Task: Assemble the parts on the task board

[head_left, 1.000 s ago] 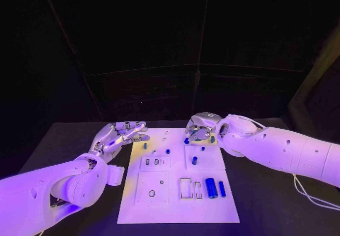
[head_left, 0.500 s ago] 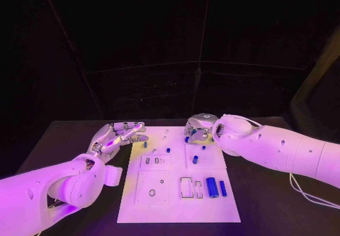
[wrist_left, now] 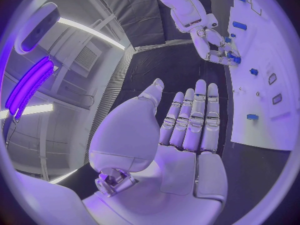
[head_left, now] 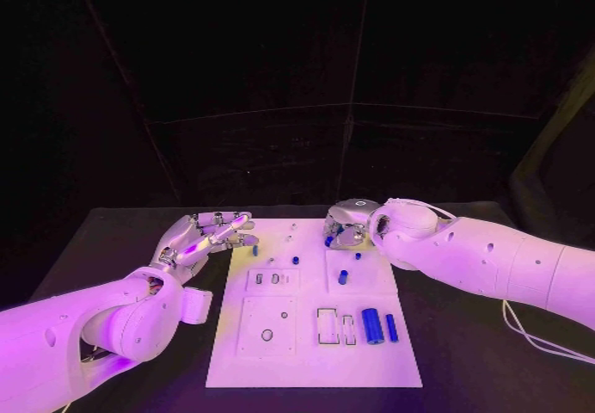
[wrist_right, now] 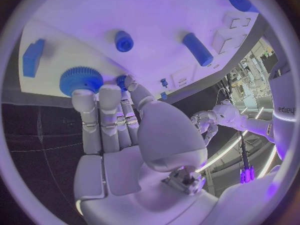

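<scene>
1. Two hands work at the far end of the task board (head_left: 310, 344), a white plate lying on the black table (head_left: 112, 232).
2. Left hand (head_left: 205, 237): positioned at the board's far left corner. In the left wrist view the hand (wrist_left: 187, 120) shows an empty palm with the fingers (wrist_left: 199, 110) straight and side by side and the thumb set off to one side; nothing is held.
3. Small blue part (head_left: 254, 251): stands on the board well below the left hand's fingertips, clear of them.
4. Board centre: a small blue part (head_left: 295, 259) and a short blue peg (head_left: 342, 278) stand apart from both hands.
5. Board near right: a large blue cylinder (head_left: 370, 326) and a thinner blue cylinder (head_left: 390, 327) lie side by side, next to empty rectangular slots (head_left: 328, 326).
6. Right hand (head_left: 348, 225): positioned over the board's far edge, right of centre. In the right wrist view the fingertips (wrist_right: 84, 97) touch a blue toothed disc (wrist_right: 80, 79) at the board's edge; whether the disc is gripped cannot be told.
7. The same view shows a blue block (wrist_right: 32, 58), a round blue stud (wrist_right: 124, 41) and a blue peg (wrist_right: 198, 49) on the board, clear of the hand (wrist_right: 125, 135).
</scene>
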You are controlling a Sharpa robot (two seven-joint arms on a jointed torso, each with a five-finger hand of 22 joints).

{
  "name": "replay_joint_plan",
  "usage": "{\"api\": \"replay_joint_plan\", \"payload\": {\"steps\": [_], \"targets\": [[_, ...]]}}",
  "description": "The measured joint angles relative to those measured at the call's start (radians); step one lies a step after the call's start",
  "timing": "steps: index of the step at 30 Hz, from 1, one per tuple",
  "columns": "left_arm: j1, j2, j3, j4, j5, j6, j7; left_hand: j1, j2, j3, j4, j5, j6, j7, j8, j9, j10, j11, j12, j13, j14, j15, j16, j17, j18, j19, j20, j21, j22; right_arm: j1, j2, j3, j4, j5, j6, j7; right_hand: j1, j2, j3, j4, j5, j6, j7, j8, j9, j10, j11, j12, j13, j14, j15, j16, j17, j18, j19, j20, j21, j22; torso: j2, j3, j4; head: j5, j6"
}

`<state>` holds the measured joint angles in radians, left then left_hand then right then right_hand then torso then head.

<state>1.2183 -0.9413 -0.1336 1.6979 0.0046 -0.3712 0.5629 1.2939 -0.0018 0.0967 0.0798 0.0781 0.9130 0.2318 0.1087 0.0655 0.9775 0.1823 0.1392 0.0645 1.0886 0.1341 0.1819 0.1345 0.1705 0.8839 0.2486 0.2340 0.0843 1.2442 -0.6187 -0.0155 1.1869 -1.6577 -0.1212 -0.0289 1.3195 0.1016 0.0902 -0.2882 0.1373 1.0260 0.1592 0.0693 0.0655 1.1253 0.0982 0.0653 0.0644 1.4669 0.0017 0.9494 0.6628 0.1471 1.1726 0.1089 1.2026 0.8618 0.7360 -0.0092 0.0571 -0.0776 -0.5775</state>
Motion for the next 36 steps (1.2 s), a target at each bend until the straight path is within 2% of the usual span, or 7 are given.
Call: {"api": "replay_joint_plan", "payload": {"steps": [8, 15, 18, 19, 23, 27, 36], "targets": [[0.001, -0.002, 0.0, 0.0, 0.0, 0.002, -0.003, 0.0, 0.0, 0.0, 0.0, 0.0, 0.0, 0.0, -0.004, 0.0, 0.0, 0.0, 0.0, 0.0, 0.0, 0.0, -0.004, 0.0, 0.0, 0.0, 0.0, 0.0, -0.001, 0.0, 0.007, 0.001, -0.01, -0.001, 0.011, 0.0, -0.009, 0.009, 0.056, 0.002, -0.015, 0.01, -0.004, 0.0, -0.001, 0.006, -0.006, 0.0, 0.0, 0.0, 0.0, 0.06, 0.056, -0.016, 0.016, 0.005, 0.043, 0.054, 0.003, 0.0, 0.0001, 0.0, -0.003], [0.001, -0.002, 0.0, -0.002, 0.0, 0.003, -0.006, 0.0, 0.0, 0.0, 0.0, 0.0, 0.0, 0.0, -0.004, 0.0, 0.0, 0.0, 0.0, 0.0, 0.0, 0.0, -0.004, 0.0, 0.0, 0.0, 0.0, 0.0, -0.001, 0.002, 0.01, 0.001, -0.014, -0.001, 0.011, 0.002, -0.014, 0.014, 0.119, 0.002, -0.053, 0.026, -0.003, -0.004, 0.0, 0.026, -0.007, 0.0, 0.0, 0.0, 0.0, 0.105, 0.097, -0.016, 0.033, 0.003, 0.077, 0.102, 0.004, -0.0005, 0.0001, 0.001, -0.005], [0.002, -0.002, 0.0, -0.003, 0.0, 0.003, -0.007, 0.0, 0.0, 0.0, 0.0, 0.0, 0.0, 0.0, -0.004, 0.0, 0.0, 0.0, 0.0, 0.0, 0.0, 0.0, -0.004, 0.001, 0.0, 0.0, 0.0, 0.0, -0.001, 0.002, 0.01, 0.001, -0.015, 0.0, 0.001, 0.004, -0.015, 0.014, 0.151, 0.0, -0.059, 0.036, 0.0, -0.007, 0.0, 0.04, -0.007, 0.0, 0.0, 0.0, 0.0, 0.134, 0.129, -0.018, 0.053, 0.003, 0.1, 0.139, 0.004, -0.0008, 0.0002, 0.0, -0.006], [0.002, -0.002, 0.0, -0.003, 0.0, 0.003, -0.007, 0.0, 0.0, 0.0, 0.0, 0.0, 0.0, 0.0, -0.004, 0.0, 0.0, 0.0, 0.0, 0.0, 0.0, 0.0, -0.004, 0.001, 0.0, 0.0, 0.0, 0.0, -0.001, 0.001, 0.01, 0.0, -0.015, 0.002, -0.003, 0.005, -0.015, 0.014, 0.161, 0.0, -0.064, 0.04, -0.001, -0.007, 0.0, 0.046, -0.008, 0.0, 0.0, 0.0, 0.0, 0.143, 0.138, -0.032, 0.059, 0.002, 0.106, 0.15, 0.005, -0.001, 0.0002, 0.0, -0.006], [0.002, -0.002, 0.0, -0.004, 0.0, 0.004, -0.009, 0.0, 0.0, 0.0, 0.0, 0.0, 0.0, 0.0, -0.004, 0.0, 0.0, 0.0, 0.0, 0.0, 0.0, 0.0, -0.004, 0.001, 0.0, 0.0, 0.0, 0.0, -0.001, 0.0, 0.002, 0.001, -0.003, 0.02, -0.037, 0.01, -0.023, 0.005, 0.2, 0.002, -0.066, 0.054, 0.0, -0.002, 0.0, 0.06, -0.009, 0.0, 0.0, 0.0, 0.0, 0.168, 0.162, -0.031, 0.069, 0.001, 0.124, 0.179, 0.005, -0.001, 0.0002, 0.001, -0.005], [0.002, -0.004, 0.0, -0.005, 0.0, 0.004, -0.01, 0.0, 0.0, 0.0, 0.0, 0.0, 0.0, 0.0, -0.004, 0.0, 0.0, 0.0, 0.0, 0.0, 0.0, 0.0, -0.004, 0.001, 0.0, 0.0, 0.0, -0.005, -0.002, -0.001, 0.004, 0.023, 0.002, 0.052, -0.092, 0.015, -0.048, -0.02, 0.25, 0.011, -0.06, 0.055, 0.0, -0.001, 0.002, 0.061, -0.011, 0.0, 0.0, 0.0, 0.0, 0.183, 0.168, -0.031, 0.069, 0.001, 0.134, 0.19, 0.005, -0.0011, 0.0002, 0.003, -0.002], [0.003, -0.001, 0.0, -0.007, 0.001, 0.007, -0.013, 0.0, 0.0, 0.003, -0.003, 0.0, 0.0, 0.0, -0.004, 0.0, 0.0, 0.0, -0.005, 0.0, 0.0, 0.0, -0.004, 0.002, 0.0, 0.0, 0.0, -0.005, -0.004, 0.002, 0.074, 0.036, -0.056, 0.092, -0.168, 0.004, -0.071, -0.043, 0.273, 0.033, -0.064, 0.055, 0.0, 0.0, 0.001, 0.057, -0.007, 0.0, 0.0, 0.0, 0.0, 0.191, 0.172, -0.031, 0.069, 0.002, 0.14, 0.195, 0.007, -0.0023, 0.0035, 0.011, 0.005]]}}
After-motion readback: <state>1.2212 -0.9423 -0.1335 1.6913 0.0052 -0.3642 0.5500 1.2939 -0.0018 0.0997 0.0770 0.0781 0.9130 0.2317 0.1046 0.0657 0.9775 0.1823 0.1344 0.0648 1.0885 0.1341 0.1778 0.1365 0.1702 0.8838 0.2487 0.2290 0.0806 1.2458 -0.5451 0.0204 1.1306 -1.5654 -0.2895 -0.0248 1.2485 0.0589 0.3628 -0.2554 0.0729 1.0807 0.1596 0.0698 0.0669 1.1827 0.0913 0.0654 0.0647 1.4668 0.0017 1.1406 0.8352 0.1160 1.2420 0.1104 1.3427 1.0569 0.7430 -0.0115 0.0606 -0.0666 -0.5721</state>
